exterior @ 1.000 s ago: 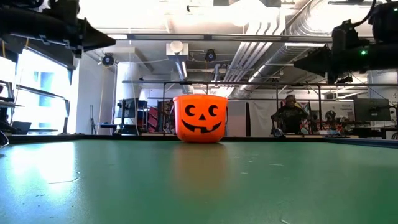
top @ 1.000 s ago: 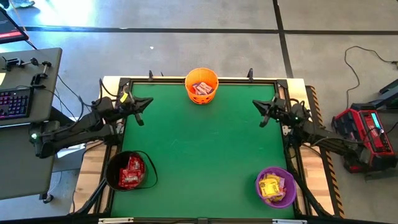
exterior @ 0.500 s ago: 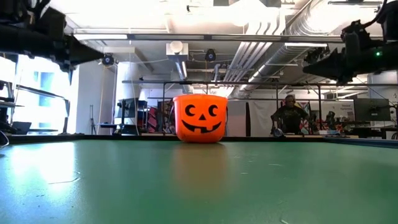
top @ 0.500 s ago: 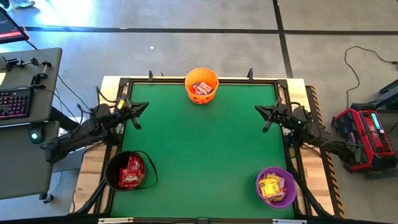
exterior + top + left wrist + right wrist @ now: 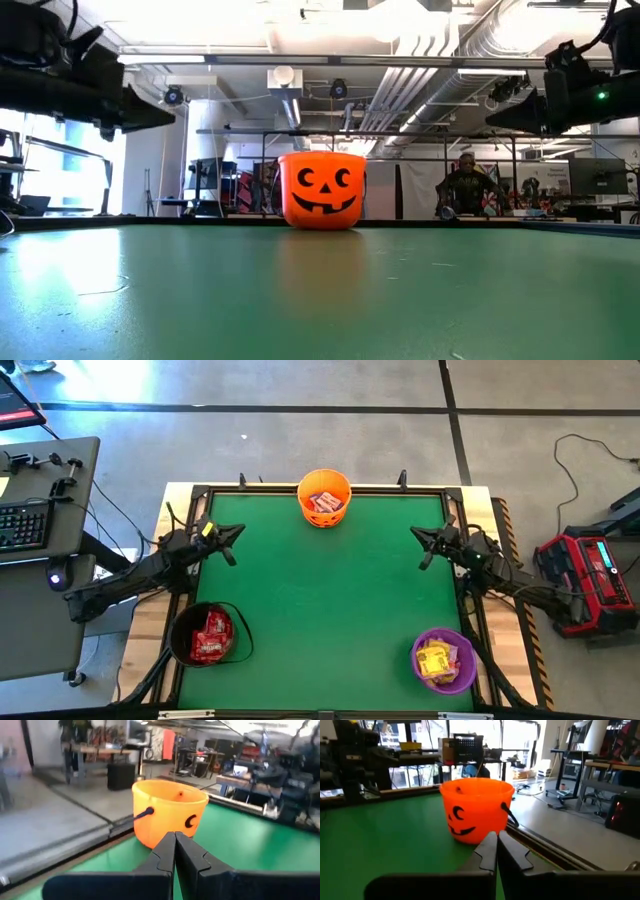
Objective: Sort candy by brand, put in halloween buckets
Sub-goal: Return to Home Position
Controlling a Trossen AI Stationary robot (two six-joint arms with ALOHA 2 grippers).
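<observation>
Sorting seems done: no candy lies on the worktop [image 5: 320, 590]. Red candy [image 5: 208, 637] is in the black bucket [image 5: 178, 643] at 7 o'clock. Yellow candy [image 5: 435, 660] is in the purple bucket [image 5: 468, 660] at 5. The orange bucket [image 5: 325, 522] at 12 holds the rest. The left hand [image 5: 175, 835] at 9 and the right hand [image 5: 497, 834] at 3 are shut, empty.

A grey floor [image 5: 300, 440] crossed by dark lines [image 5: 250, 407] is seen from above; a dark desk [image 5: 30, 635] with a keyboard [image 5: 22, 525] is set at one side, a red device [image 5: 590, 575] at the other. White ducts [image 5: 435, 45] are hung under the ceiling [image 5: 230, 30], and bright windows [image 5: 65, 165] are shown beyond
</observation>
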